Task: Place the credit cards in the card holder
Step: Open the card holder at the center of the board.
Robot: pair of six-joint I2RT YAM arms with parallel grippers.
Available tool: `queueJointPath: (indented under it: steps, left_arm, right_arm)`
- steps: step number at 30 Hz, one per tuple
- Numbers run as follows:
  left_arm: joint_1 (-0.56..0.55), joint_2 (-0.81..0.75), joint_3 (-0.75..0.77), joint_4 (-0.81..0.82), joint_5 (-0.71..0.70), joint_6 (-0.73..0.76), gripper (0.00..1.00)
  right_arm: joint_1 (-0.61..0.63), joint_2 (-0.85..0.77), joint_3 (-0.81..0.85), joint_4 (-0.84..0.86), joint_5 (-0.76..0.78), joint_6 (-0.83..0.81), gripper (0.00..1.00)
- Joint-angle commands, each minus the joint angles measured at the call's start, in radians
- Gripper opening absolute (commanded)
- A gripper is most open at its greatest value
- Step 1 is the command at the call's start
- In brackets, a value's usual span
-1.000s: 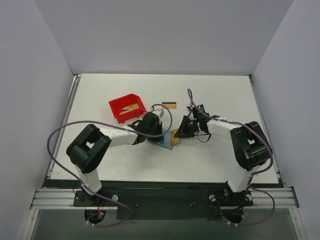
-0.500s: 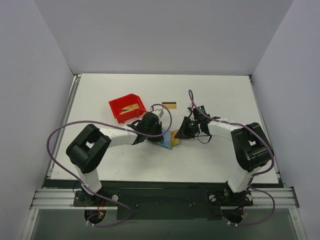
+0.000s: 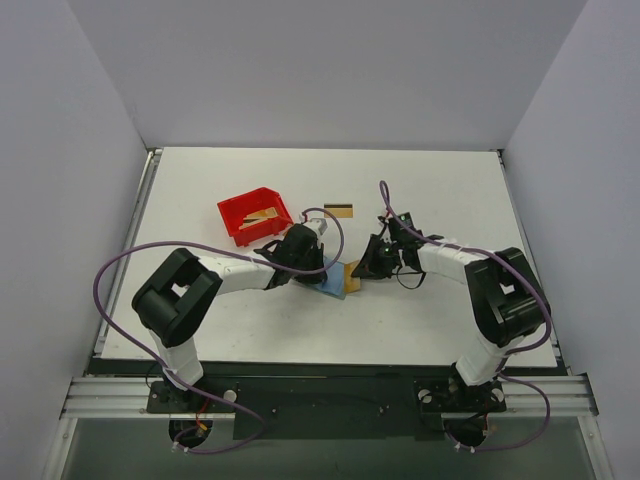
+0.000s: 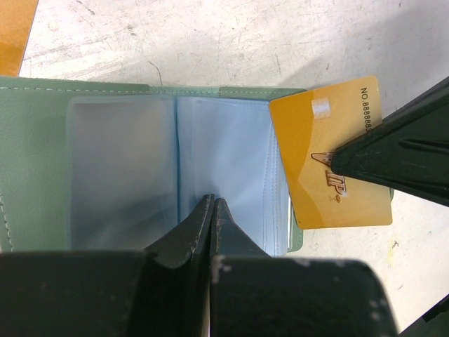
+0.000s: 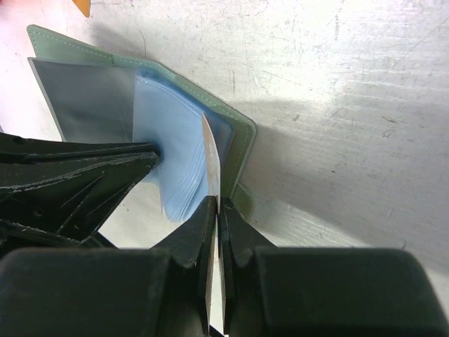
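Observation:
The card holder (image 4: 126,161) lies open on the table, grey-green outside, light blue pockets (image 5: 175,133) inside; in the top view it (image 3: 330,285) sits between the two grippers. My left gripper (image 4: 212,201) is shut at the edge of the blue pocket leaves, apparently pinching them. My right gripper (image 5: 217,203) is shut on a gold credit card (image 4: 330,161), seen edge-on (image 5: 210,158) in its own view. One corner of that card overlaps the holder's right edge. Another credit card (image 3: 338,210) with a dark stripe lies flat on the table farther back.
A red bin (image 3: 238,212) at the back left holds more gold cards (image 3: 264,216). An orange-gold card corner (image 4: 14,31) shows just beyond the holder in the left wrist view. Both arms' cables loop above the table near the holder.
The right gripper with its card has shifted slightly to the right and to the front. The left arm and the card holder have stayed in place.

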State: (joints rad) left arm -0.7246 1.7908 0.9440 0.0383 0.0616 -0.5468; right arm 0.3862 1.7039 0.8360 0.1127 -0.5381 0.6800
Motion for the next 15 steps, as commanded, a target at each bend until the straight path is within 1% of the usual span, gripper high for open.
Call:
queueJointPath:
  steps: [1, 15]
  left_arm:
    - [0.025, 0.005, -0.037, -0.121, -0.065, 0.024, 0.0]
    - [0.025, 0.009, -0.037, -0.123, -0.062, 0.022, 0.0]
  right_arm:
    - [-0.012, -0.038, -0.025, -0.065, 0.061, -0.011, 0.0]
    - [-0.012, -0.032, -0.021, -0.065, 0.05, -0.011, 0.0]
